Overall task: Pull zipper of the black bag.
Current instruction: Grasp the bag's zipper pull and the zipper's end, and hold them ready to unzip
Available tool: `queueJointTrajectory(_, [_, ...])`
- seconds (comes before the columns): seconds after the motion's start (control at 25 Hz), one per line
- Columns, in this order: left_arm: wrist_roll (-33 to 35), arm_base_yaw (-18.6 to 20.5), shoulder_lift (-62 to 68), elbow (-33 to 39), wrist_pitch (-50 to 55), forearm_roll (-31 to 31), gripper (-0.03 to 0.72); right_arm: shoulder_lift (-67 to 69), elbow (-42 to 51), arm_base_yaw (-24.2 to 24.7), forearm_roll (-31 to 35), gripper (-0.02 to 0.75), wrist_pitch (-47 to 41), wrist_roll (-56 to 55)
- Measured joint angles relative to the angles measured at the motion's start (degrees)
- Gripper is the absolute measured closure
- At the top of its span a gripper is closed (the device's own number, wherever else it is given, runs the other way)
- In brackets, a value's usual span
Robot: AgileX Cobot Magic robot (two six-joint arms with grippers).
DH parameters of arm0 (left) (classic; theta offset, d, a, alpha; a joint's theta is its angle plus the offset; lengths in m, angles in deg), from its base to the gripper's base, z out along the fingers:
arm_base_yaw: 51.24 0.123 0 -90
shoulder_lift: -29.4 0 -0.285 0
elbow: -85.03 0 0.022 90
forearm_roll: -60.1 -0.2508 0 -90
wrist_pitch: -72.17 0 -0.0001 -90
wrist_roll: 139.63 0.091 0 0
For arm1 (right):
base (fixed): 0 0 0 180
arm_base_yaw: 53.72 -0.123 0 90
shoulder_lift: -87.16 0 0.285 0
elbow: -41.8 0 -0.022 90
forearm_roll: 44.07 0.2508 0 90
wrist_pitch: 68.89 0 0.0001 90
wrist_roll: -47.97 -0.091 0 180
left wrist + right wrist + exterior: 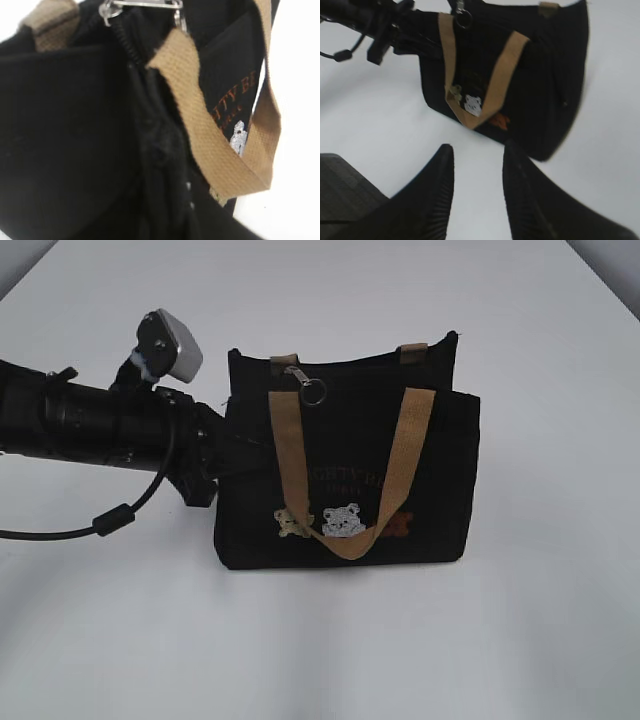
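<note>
The black bag stands upright on the white table, its tan front handle drooping over the embroidered bears. The silver zipper with its ring hangs at the top left of the bag, next to the left strap tab. It also shows at the top of the left wrist view as the zipper and in the right wrist view as the zipper. My left gripper is shut on the bag's left side edge, where bunched black fabric fills its view. My right gripper hovers open over bare table in front of the bag, holding nothing.
The left arm lies level across the left of the table, with a loose black cable hanging under it. White tabletop surrounds the bag. A dark grey corner sits at the lower left of the right wrist view.
</note>
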Motion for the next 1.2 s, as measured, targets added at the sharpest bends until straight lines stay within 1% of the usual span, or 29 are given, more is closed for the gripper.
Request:
queueJointTrajectory(0.12, [0.00,0.00,0.00,-0.01,-0.11,0.07,0.623,16.21,-2.87,0.00,15.49,0.472,2.34,18.61])
queueJointTrajectory(0.2, [0.00,-0.05,0.00,-0.01,-0.11,0.12,0.623,27.14,-6.18,-0.14,21.78,0.472,2.40,29.59])
queueJointTrajectory(0.28, [0.00,-0.05,0.00,-0.01,-0.11,0.12,0.623,36.17,-11.17,-1.65,24.85,0.472,3.77,37.05])
queueJointTrajectory(0.4, [0.00,-0.05,0.00,-0.05,-0.11,0.14,0.623,47.11,-18.98,-6.80,26.25,0.472,5.26,44.73])
queueJointTrajectory(0.56, [0.00,-0.05,0.00,-0.05,-0.11,0.19,0.623,57.79,-27.86,-14.25,26.17,0.472,9.11,51.04])
queueJointTrajectory(0.76, [0.00,-0.11,0.00,-0.05,-0.11,0.20,0.623,65.77,-33.75,-20.06,26.04,0.472,14.71,57.30])
queueJointTrajectory(0.96, [0.00,-0.11,0.00,-0.05,-0.11,0.25,0.623,70.08,-35.51,-23.64,25.80,0.472,18.51,59.69])
queueJointTrajectory(1.2, [0.00,-0.11,0.00,-0.05,-0.17,0.25,0.623,72.33,-35.68,-24.03,25.78,0.474,21.59,60.52])
